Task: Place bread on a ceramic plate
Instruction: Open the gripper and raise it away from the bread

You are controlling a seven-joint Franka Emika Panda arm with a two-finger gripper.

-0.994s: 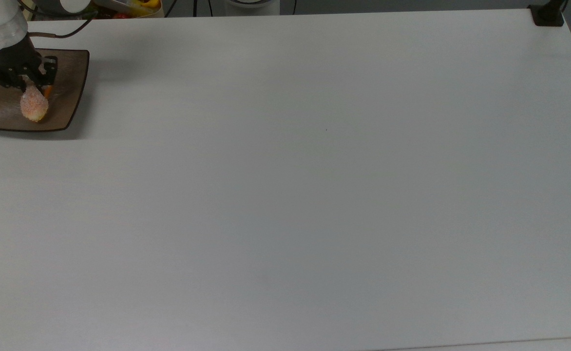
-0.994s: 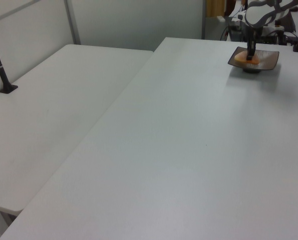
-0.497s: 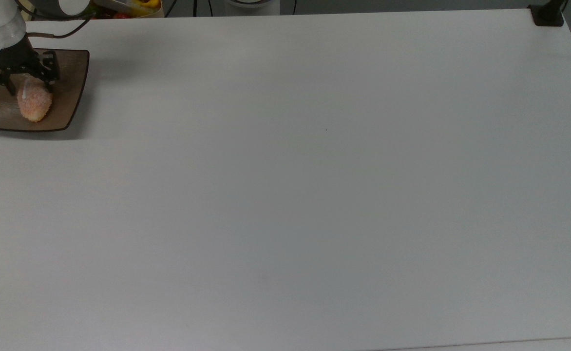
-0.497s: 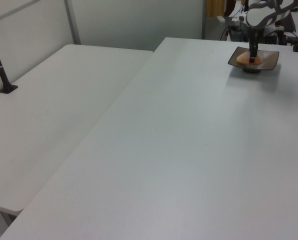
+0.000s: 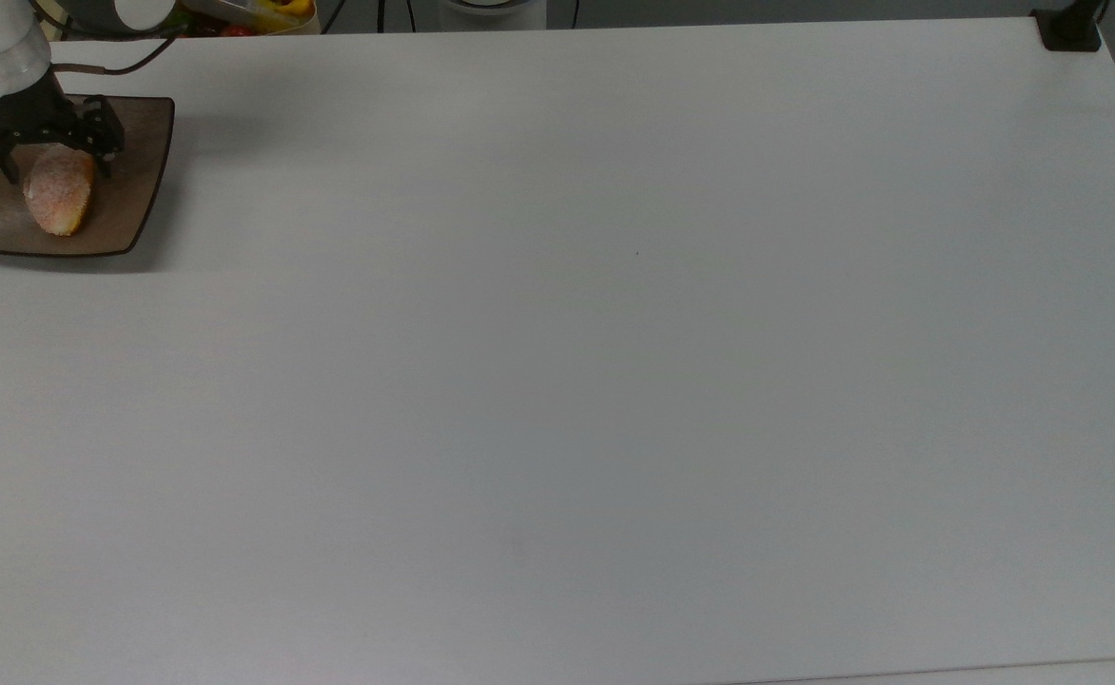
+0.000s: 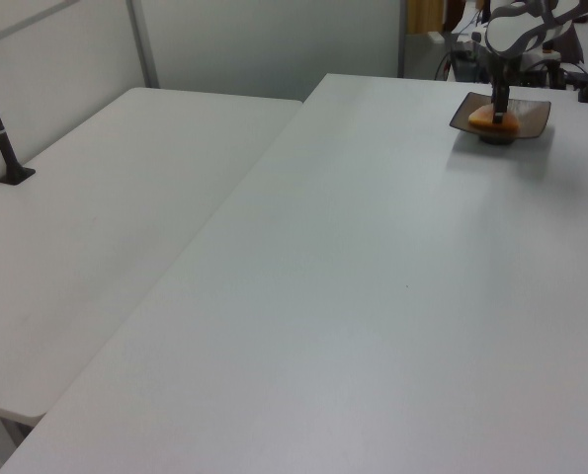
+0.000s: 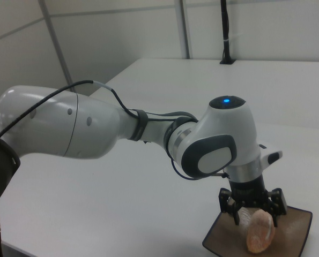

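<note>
Look to the upper left corner of the top view: you will find the small oval orange-tan bread roll (image 5: 56, 190) lying on the square glossy brown ceramic plate (image 5: 139, 181), which sits on the wide white table (image 5: 615, 362). Your black two-finger gripper (image 5: 51, 164) stands over the roll's upper end, its fingers spread to either side and released. In the right view's lower right, the roll (image 7: 260, 231) rests on the plate (image 7: 298, 225) beneath the gripper (image 7: 254, 214).
</note>
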